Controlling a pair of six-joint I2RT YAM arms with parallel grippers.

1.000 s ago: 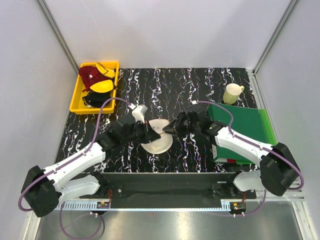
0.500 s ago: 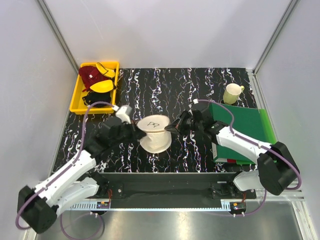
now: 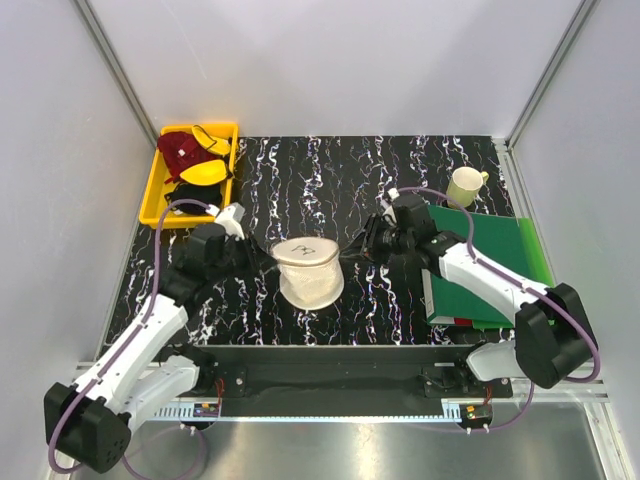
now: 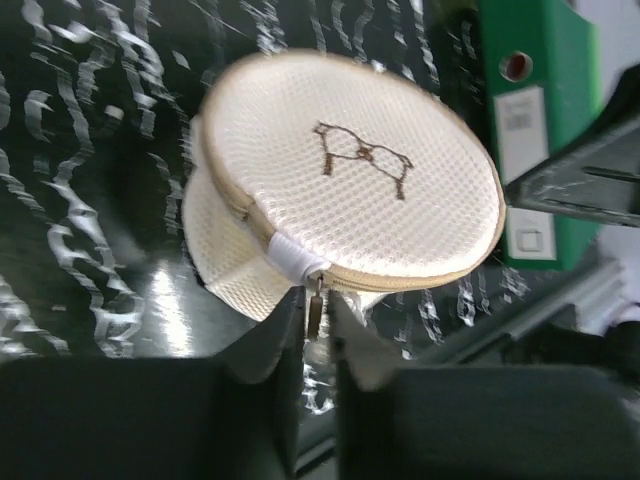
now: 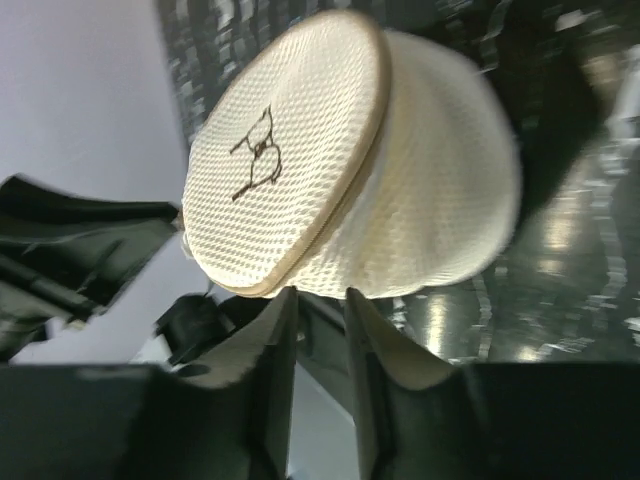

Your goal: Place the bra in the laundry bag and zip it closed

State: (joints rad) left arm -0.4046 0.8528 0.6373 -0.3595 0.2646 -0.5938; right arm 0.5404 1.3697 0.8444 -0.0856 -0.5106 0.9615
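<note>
Your laundry bag sits on the table directly between the two arms, with its small bra drawing facing up. Your left gripper is at the bag's left rim, its jaws slightly open around the zip pull, which hangs between them. Your right gripper meets the opposite rim with its jaws almost together; you cannot tell whether they pinch any mesh.

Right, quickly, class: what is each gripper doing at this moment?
Left gripper: slightly open around the zipper pull of the laundry bag.
Right gripper: slightly open at the bag's rim.
</note>
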